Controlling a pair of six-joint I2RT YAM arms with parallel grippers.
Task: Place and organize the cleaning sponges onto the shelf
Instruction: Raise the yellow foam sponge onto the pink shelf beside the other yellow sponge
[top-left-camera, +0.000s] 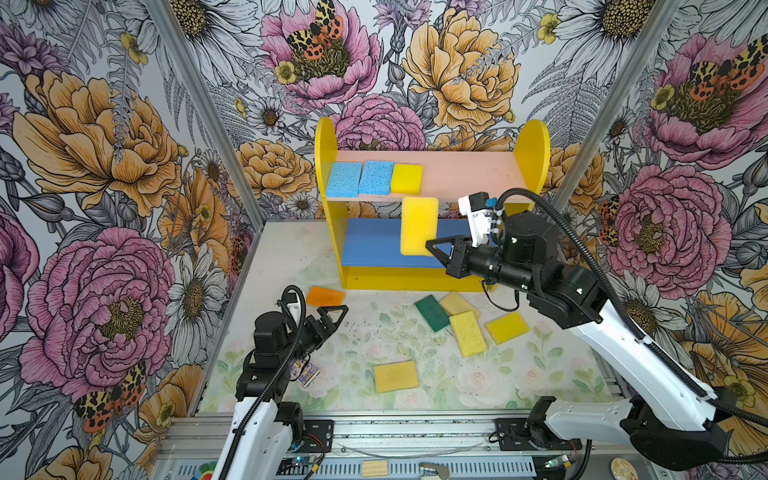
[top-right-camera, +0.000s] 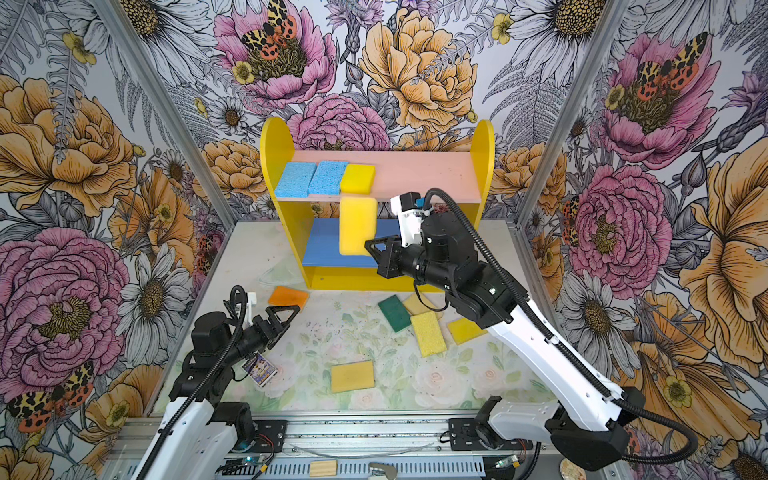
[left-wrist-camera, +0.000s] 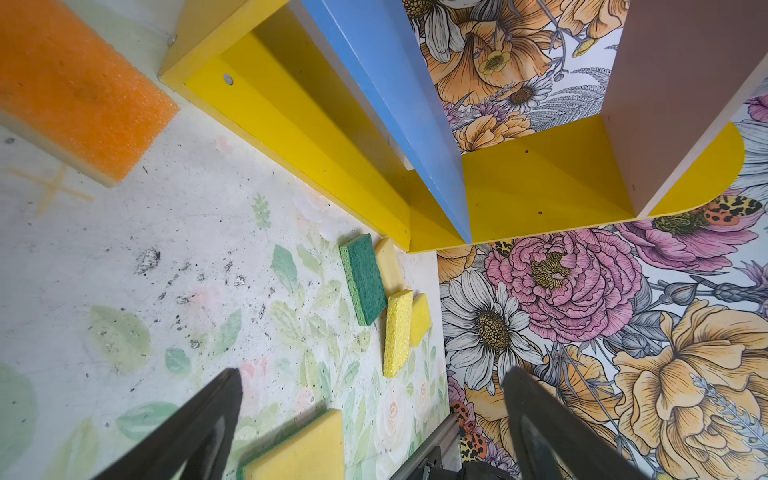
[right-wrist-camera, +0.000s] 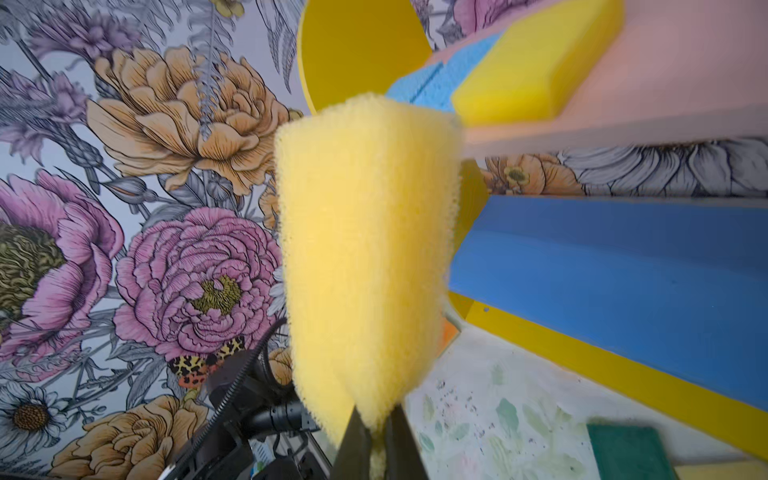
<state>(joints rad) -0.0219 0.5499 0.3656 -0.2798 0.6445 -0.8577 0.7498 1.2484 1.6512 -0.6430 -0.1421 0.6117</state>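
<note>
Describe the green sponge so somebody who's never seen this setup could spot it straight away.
Start at the shelf with yellow side panels at the back of the table. In front of the shelf's right half lies a group of four sponges; the dark green sponge is the leftmost. Its three neighbours are all yellow; it is the only green one.

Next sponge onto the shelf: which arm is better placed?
Right. The right hand is shut on a yellow sponge, raised in front of the shelf near the pink board. The left hand is open and empty, low by the orange sponge.
</note>
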